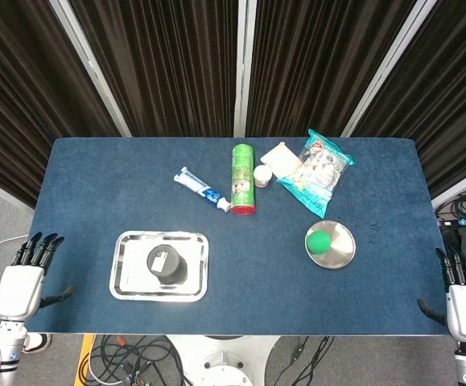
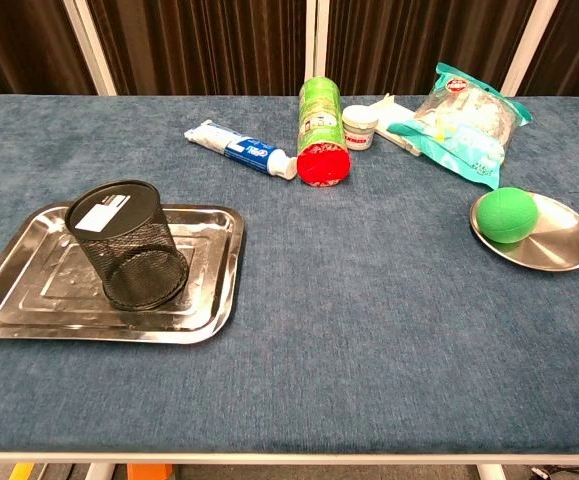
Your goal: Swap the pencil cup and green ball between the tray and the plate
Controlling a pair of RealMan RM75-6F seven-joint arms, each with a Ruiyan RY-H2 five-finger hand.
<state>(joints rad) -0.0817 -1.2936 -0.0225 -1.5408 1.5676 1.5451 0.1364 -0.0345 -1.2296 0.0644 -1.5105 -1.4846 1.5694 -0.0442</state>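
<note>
My left hand (image 1: 23, 277) sits off the table's (image 1: 80, 185) left edge, fingers spread, holding nothing. Next, the tray (image 2: 29, 315) lies at front left, long side running left-right. The pencil cup (image 2: 129, 245) stands on it, mouth down, long axis near vertical but leaning a bit toward the left in the chest view. Behind the middle: a toothpaste tube (image 2: 239, 148) lying slantwise, a green can (image 2: 321, 130) on its side with the red cap toward me, a small white jar (image 2: 359, 127), a snack bag (image 2: 464, 125). At right, the plate (image 2: 559, 245) holds the green ball (image 2: 506, 215), on its left part. My right hand (image 1: 464, 293) hangs off the right edge, fingers apart, empty.
</note>
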